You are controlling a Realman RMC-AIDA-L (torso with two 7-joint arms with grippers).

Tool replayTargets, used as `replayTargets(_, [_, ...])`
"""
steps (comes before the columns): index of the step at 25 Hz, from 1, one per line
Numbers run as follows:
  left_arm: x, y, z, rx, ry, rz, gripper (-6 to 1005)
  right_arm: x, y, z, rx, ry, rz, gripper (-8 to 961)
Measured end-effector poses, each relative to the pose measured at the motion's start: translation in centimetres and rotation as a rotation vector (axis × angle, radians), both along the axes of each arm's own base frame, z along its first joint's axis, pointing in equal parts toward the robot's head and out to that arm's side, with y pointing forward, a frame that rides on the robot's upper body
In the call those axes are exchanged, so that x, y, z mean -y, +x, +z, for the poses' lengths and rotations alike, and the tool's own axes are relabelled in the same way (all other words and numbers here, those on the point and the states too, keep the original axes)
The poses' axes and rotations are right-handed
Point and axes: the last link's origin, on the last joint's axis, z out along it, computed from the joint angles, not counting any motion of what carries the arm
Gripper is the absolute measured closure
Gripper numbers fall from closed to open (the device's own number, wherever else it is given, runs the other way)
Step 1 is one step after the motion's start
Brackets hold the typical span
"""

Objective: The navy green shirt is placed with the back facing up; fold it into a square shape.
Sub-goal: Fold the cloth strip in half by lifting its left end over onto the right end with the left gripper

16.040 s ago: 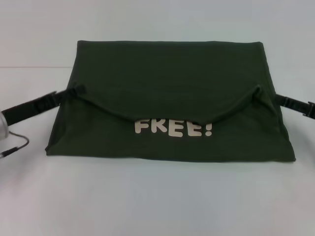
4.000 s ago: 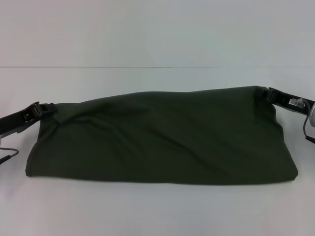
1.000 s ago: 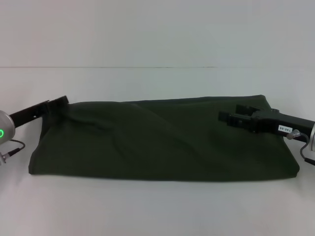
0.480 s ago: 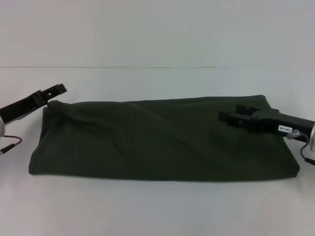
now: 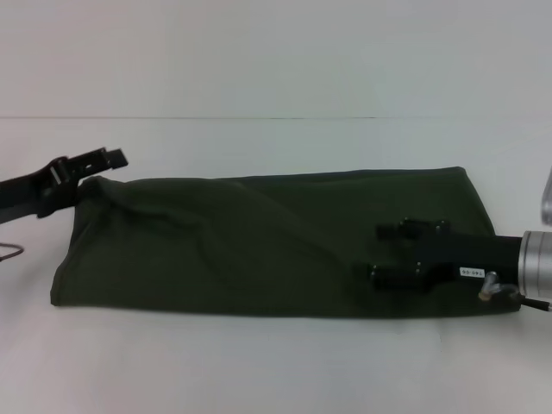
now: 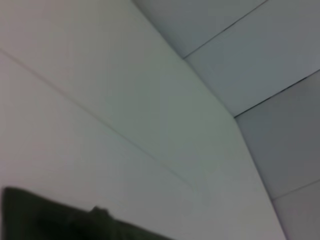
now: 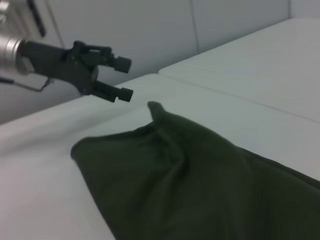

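The right hand [image 5: 392, 253] is matte black, blocky, with 2 fingers set apart. It sits over the right portion of the navy green shirt [image 5: 259, 241], fingers pointing toward the robot's left. Nothing shows between the fingers. Whether the fingertips touch the fabric cannot be told. Behind the hand, the black wrist body carries a small white label, then joins a silver cylindrical arm segment with a thin cable.

The left hand [image 5: 103, 158] is also matte black. In the right wrist view [image 7: 122, 78] its 2 fingers are spread with a clear gap, holding nothing. It hovers just beside the shirt's far left corner, apart from the cloth, above the tabletop.

The navy green shirt is soft, matte, dark olive fabric, folded into a long horizontal band. It lies flat on the tabletop [image 5: 276, 362], centred in the head view. Shallow creases run diagonally across its left half. The far left corner stands up in a small peak [image 7: 154, 107]. The near edge is straight; the right end slants outward.

The tabletop is smooth, pale and white, with 1 thin seam line running across behind the shirt.
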Motion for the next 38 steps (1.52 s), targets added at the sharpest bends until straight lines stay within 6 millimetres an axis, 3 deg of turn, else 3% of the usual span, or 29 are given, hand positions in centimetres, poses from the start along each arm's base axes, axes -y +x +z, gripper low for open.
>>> replayTargets(8, [1.1,-1.5,1.2,-0.043,-0.121,0.082,133,0.1,-0.9,-0.2,0.066,0.03,0.14,66])
replayTargets(18, [-0.1,-1.9,2.6,-0.19,-0.148,0.116,132,0.4,-1.0,-0.4,0.089,0.023,0.184,66])
replayTargets(38, [-0.9,-2.8,0.9,-0.296,-0.117,0.154,131,0.3,-0.9,-0.5,0.094,0.036,0.186,67])
